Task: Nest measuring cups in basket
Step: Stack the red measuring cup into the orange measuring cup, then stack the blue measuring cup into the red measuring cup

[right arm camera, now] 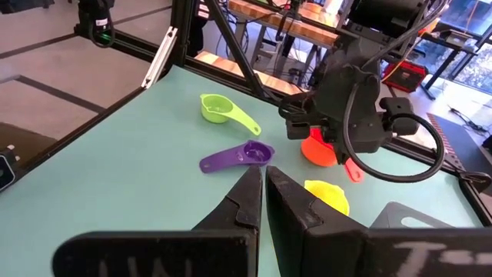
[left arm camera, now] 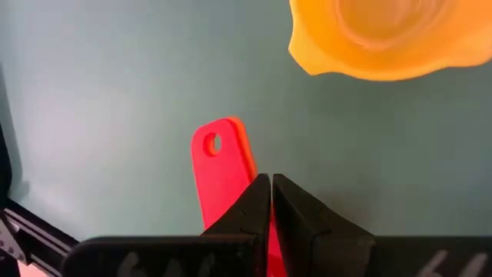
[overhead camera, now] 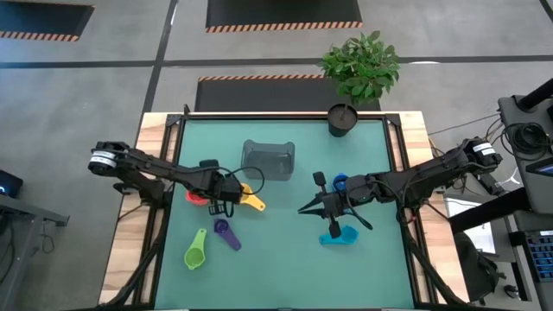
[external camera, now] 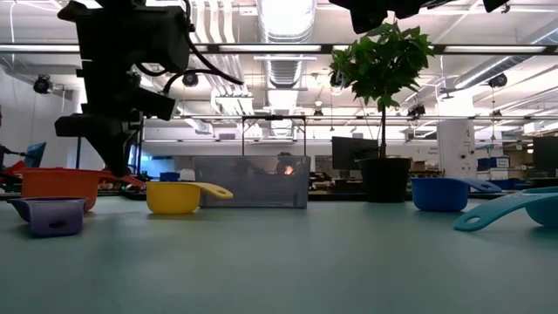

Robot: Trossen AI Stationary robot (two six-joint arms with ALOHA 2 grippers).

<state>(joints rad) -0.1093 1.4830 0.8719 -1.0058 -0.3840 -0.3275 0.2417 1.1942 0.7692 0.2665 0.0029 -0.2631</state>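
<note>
The left gripper [left arm camera: 270, 201], closed and empty above the flat red plastic cup handle [left arm camera: 223, 165] left of the grey translucent basket [overhead camera: 268, 161], should open, then descend squarely.

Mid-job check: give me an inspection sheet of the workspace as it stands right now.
Surface: green mat on a wood-edged table.
Job's things: basket holds no cups. Yellow cup, orange cup and red cup lie near the left arm; purple cup and green cup nearer the front; blue cup and cyan cup by the right arm. Red cup nested in orange cup.
Clutter: potted plant at the far edge.
Grippers: left gripper shut, above the red cup's handle; right gripper shut, holding nothing, above the mat.
Cables: a black cable loops from the left wrist.
Surroundings: striped floor markings; lab room behind.
</note>
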